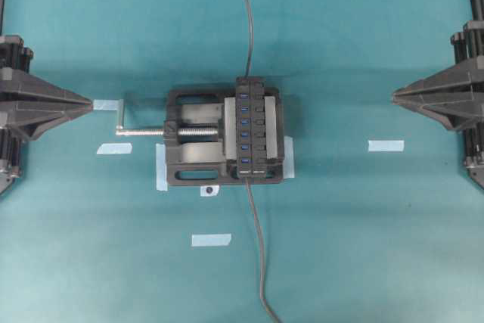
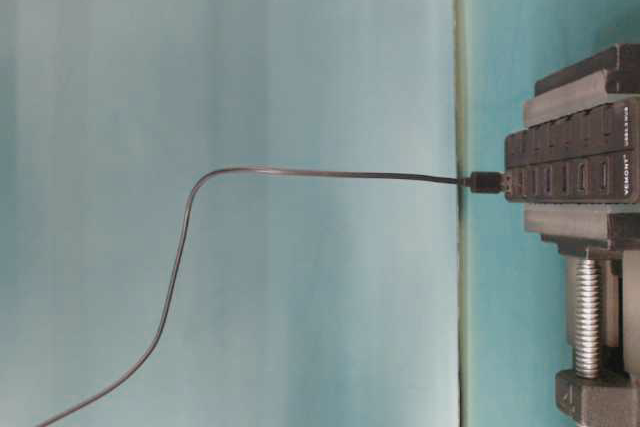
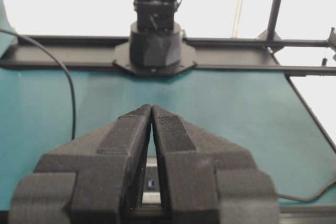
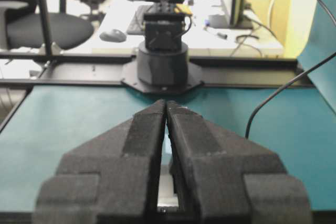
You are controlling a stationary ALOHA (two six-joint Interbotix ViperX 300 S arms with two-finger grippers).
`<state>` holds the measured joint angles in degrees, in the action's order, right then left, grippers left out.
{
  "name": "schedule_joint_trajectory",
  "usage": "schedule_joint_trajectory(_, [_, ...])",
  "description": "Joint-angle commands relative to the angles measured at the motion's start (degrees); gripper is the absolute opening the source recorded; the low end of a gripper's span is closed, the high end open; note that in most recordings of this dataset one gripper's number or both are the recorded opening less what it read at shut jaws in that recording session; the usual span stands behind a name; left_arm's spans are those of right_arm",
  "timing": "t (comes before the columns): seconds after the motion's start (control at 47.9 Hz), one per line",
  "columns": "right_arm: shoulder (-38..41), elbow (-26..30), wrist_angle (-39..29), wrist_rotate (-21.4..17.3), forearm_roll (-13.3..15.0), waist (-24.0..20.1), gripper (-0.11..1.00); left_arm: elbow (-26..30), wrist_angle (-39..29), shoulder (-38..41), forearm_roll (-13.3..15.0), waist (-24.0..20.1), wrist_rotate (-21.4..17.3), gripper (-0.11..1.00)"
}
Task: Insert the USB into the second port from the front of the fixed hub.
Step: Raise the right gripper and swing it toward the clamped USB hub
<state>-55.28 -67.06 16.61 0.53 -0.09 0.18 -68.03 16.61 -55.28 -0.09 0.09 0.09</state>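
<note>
The fixed hub (image 1: pixel 252 126), a black bar with a row of blue ports, is clamped upright in the vise at the table's middle; it also shows in the table-level view (image 2: pixel 570 162). A dark grey cable (image 1: pixel 255 247) runs from the front edge up to the hub's near end. Its end lies there against the vise, and I cannot make out the USB plug. My left gripper (image 1: pixel 91 102) (image 3: pixel 151 107) is shut and empty at the far left. My right gripper (image 1: pixel 395 94) (image 4: pixel 166 102) is shut and empty at the far right. Both are well away from the hub.
The black vise (image 1: pixel 189 138) with its silver screw (image 1: pixel 144 131) holds the hub. A darker cable (image 1: pixel 246 20) runs from the hub's far end off the back. Blue tape pieces (image 1: pixel 113 148) (image 1: pixel 386 145) (image 1: pixel 211 240) lie on the teal table.
</note>
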Motion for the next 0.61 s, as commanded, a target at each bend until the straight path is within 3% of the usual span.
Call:
schedule_joint_trajectory(0.0, [0.5,-0.5,0.4,-0.7,-0.2,0.2,0.16,-0.3,1.1,-0.4,-0.5,-0.2,0.6,0.13])
schedule_joint_trajectory(0.084, [0.4,-1.6,-0.1,-1.8,-1.1,0.2,0.21,-0.4,1.0,-1.1,-0.5,-0.2,0.6,0.05])
schedule_joint_trajectory(0.125, [0.4,-1.8,-0.6,-2.7,-1.4,0.2,0.17,-0.4,0.9,-1.4,-0.5,-0.2,0.5,0.01])
schedule_joint_trajectory(0.292, [0.0,-1.8,-4.0,-6.1,-1.4,0.3,0.07,-0.2,0.5,-1.3,-0.5,-0.2,0.6,0.00])
schedule_joint_trajectory(0.585, [-0.2,-0.3,-9.4,-6.7,-1.4,0.7,0.06,0.4,-0.4,1.8,-0.5,-0.2,1.5,0.00])
